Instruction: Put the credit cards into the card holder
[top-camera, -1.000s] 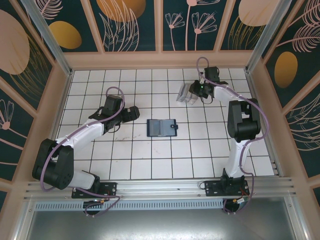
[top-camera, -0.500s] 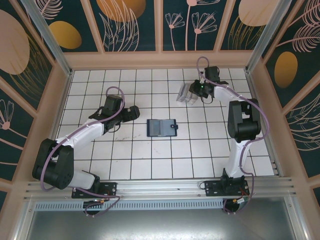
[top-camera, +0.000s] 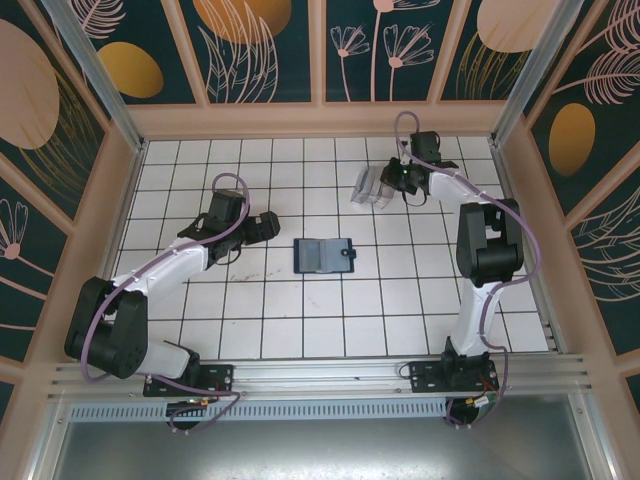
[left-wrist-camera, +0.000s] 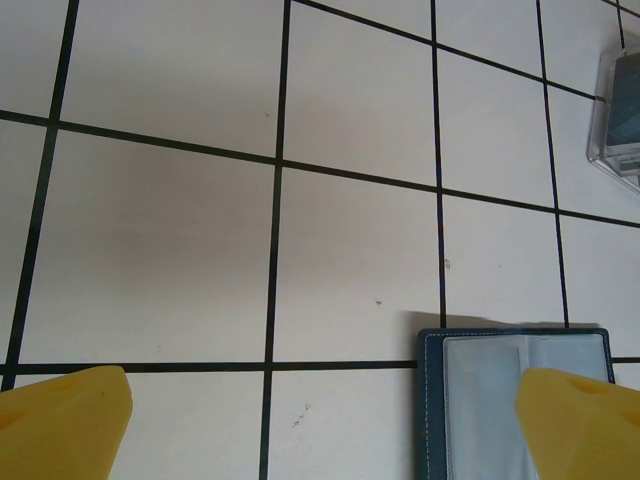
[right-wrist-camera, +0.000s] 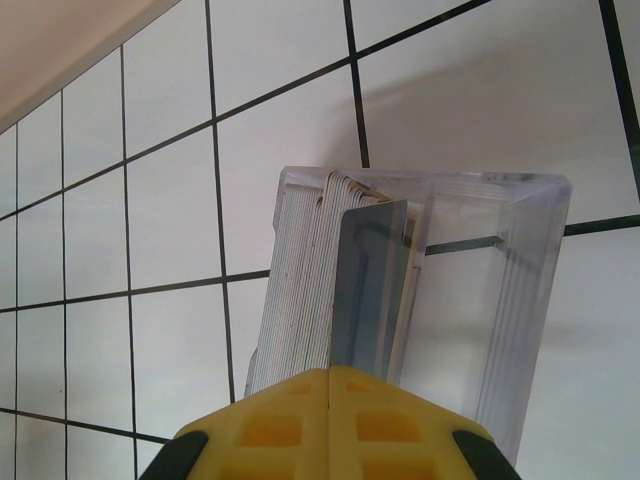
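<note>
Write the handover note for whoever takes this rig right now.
Left gripper: open, empty, hovering beside the card holder.
Right gripper: fingers shut on a grey card standing in the clear tray with the other cards.
Card holder: open flat mid-table, no card seen in it.
Done: one card gripped.
Left: lift it out, slide it into the holder, repeat for the rest.
</note>
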